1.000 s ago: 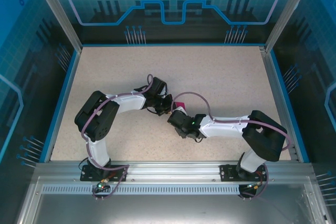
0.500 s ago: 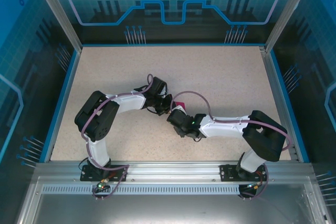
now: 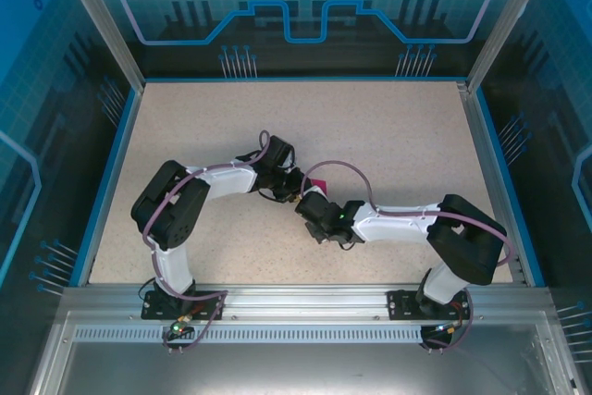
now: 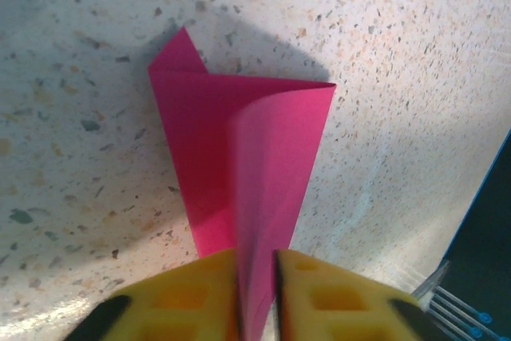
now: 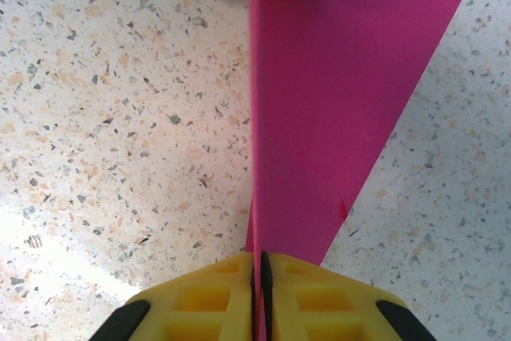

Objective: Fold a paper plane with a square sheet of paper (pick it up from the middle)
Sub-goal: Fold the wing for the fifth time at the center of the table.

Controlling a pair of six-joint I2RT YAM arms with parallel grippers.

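Speckled table (image 3: 388, 136); paper plane (image 4: 239, 133) clamped by right pincer, left pincer slightly open around it.

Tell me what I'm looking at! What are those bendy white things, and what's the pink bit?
Those bendy things are two robot arms, bolted at the near edge of a speckled table. The wide picture comes from a camera up high, looking down. In it the left arm and the right arm reach toward each other in the middle. Each arm ends in a gripper, which is two yellow fingers that pinch. The other two pictures come from little cameras on the wrists, so everything looks very close. In the left wrist picture, the left gripper is slightly open around a folded piece of pink paper. In the right wrist picture, the right gripper pinches the same paper from its other end. So only the right arm holds the paper.
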